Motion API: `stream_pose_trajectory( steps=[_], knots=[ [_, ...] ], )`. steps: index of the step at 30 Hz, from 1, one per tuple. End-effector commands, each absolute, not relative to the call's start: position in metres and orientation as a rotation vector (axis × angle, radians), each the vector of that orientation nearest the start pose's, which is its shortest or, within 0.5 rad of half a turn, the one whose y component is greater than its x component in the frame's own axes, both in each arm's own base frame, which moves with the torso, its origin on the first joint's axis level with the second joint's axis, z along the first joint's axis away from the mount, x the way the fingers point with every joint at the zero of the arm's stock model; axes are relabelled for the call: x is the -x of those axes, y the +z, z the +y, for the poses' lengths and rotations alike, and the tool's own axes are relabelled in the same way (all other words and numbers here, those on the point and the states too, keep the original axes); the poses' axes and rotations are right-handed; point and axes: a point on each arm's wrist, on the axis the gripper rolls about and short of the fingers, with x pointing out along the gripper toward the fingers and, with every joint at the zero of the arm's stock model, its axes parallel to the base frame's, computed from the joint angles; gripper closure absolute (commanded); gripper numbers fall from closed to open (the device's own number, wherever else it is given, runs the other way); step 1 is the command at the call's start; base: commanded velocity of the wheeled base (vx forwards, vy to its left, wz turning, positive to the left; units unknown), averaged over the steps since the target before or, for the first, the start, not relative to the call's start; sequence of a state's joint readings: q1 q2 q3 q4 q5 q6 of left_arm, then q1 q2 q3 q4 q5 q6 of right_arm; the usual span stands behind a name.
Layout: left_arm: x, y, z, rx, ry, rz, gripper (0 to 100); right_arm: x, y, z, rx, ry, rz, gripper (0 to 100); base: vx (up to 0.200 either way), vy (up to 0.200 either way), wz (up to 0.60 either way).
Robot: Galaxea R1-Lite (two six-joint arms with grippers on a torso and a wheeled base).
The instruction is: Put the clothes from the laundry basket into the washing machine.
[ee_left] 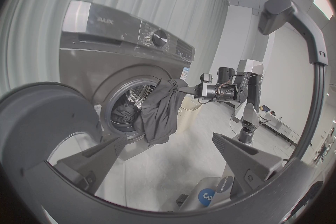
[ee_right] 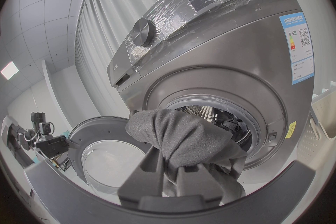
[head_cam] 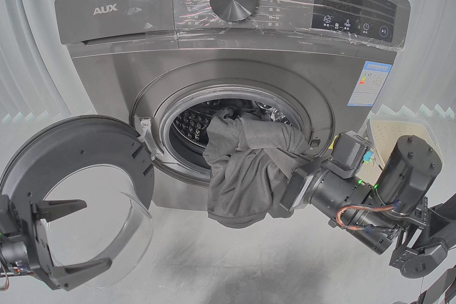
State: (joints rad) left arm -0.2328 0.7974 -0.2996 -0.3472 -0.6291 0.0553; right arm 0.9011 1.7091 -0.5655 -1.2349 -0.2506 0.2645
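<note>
You cannot see the fingertips of the right gripper (ee_right: 171, 174): the grey garment (head_cam: 247, 167) wraps them. The same cloth covers much of the drum (head_cam: 191, 123) mouth. The right arm (head_cam: 351, 191) hides most of the laundry basket (head_cam: 389, 131); its contents cannot be judged. The label (head_cam: 369, 83) print is too small to read.

The washing machine (head_cam: 118, 67) is metallic grey (its label (head_cam: 369, 83) blue-edged). The garment (head_cam: 247, 167) is plain charcoal; the laundry basket (head_cam: 387, 131) cream.
</note>
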Motion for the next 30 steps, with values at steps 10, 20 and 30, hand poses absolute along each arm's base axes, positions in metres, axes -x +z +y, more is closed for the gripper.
stream_pose_trajectory(
  steps=[10,20,30],
  knots=[
    [-0.175,0.144,-0.097,-0.032,-0.987,0.330,0,-0.202,0.191,0.222,-0.334,0.618,-0.050,100,0.000,0.000,0.00],
    [-0.198,0.120,-0.117,-0.036,-1.034,0.422,0,-0.198,0.189,0.224,-0.331,0.629,-0.041,100,0.000,0.000,0.00],
    [-0.225,0.095,-0.130,-0.021,-1.013,0.420,0,-0.194,0.190,0.226,-0.331,0.640,-0.043,100,0.000,0.000,0.00]
  ],
)
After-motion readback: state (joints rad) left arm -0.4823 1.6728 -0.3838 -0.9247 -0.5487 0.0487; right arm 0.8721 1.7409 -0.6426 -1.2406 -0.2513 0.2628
